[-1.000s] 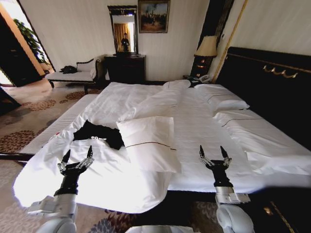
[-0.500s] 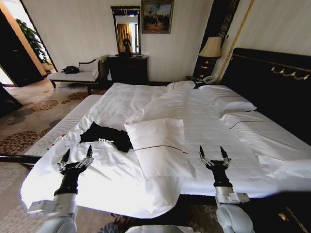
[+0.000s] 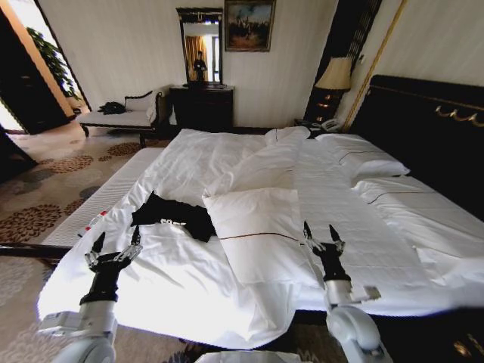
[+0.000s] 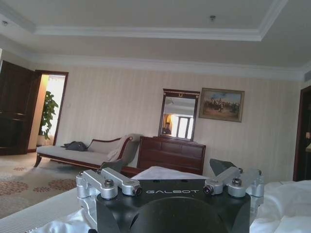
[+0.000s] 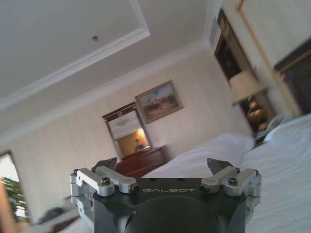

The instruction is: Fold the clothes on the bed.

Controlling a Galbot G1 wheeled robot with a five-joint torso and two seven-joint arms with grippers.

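Folding looks not yet begun: the black T-shirt (image 3: 172, 215) lies crumpled on the bed (image 3: 189, 155) just beside the pillow (image 3: 257, 231), left gripper (image 3: 115, 243) and right gripper (image 3: 318, 231) nearer than it, jaws spread, empty; reaching the pillow likely comes next.

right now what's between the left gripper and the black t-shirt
In the head view, only rumpled white duvet lies between the open left gripper and the black T-shirt.

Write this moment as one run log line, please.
left gripper: open, near T-shirt | right gripper: open, over bed | T-shirt: crumpled
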